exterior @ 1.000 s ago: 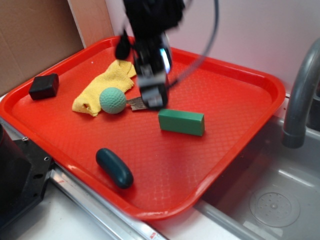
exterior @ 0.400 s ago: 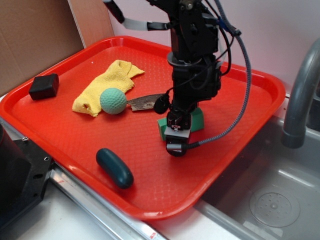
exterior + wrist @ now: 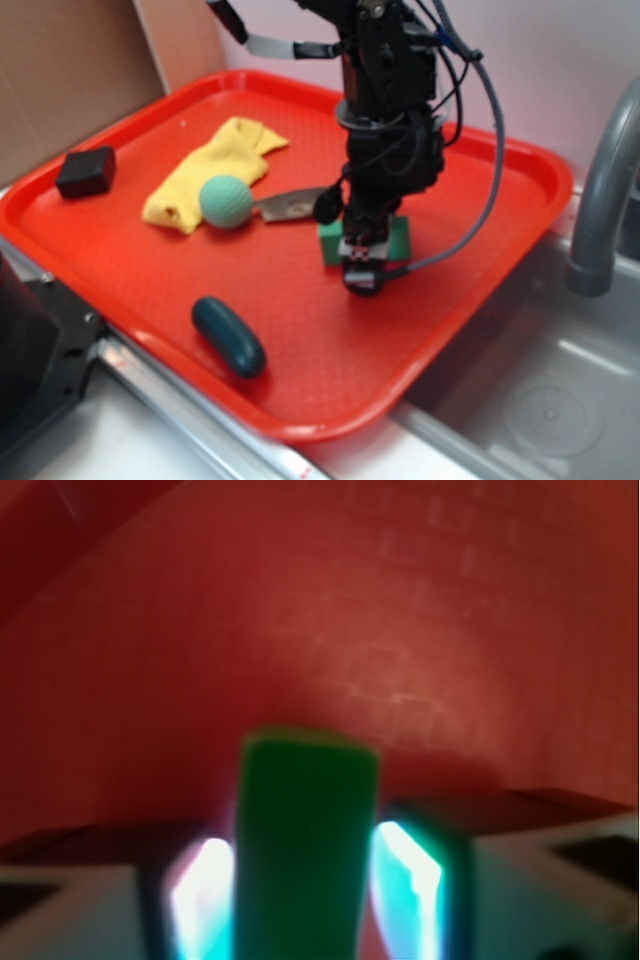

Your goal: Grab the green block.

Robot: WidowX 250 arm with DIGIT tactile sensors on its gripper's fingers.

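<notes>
The green block (image 3: 329,243) lies on the red tray (image 3: 300,300), right of the middle, largely hidden by the arm. My gripper (image 3: 362,272) points straight down over it, with a finger on either side of the block. In the wrist view the green block (image 3: 308,820) fills the space between my two fingers (image 3: 205,890). The left finger looks to be against it, and a thin strip of red tray shows between the block and the right finger. The gripper (image 3: 308,880) is open around the block.
A pale green dimpled ball (image 3: 226,201) rests against a yellow cloth (image 3: 215,160) at the left, with a flat brownish scrap (image 3: 287,206) beside it. A dark teal capsule (image 3: 229,336) lies near the front rim, a black block (image 3: 85,171) far left. A faucet (image 3: 600,200) and sink (image 3: 540,400) are on the right.
My gripper swung from near the ball over to the green block and came down around it. The block has stayed about where it lay.
</notes>
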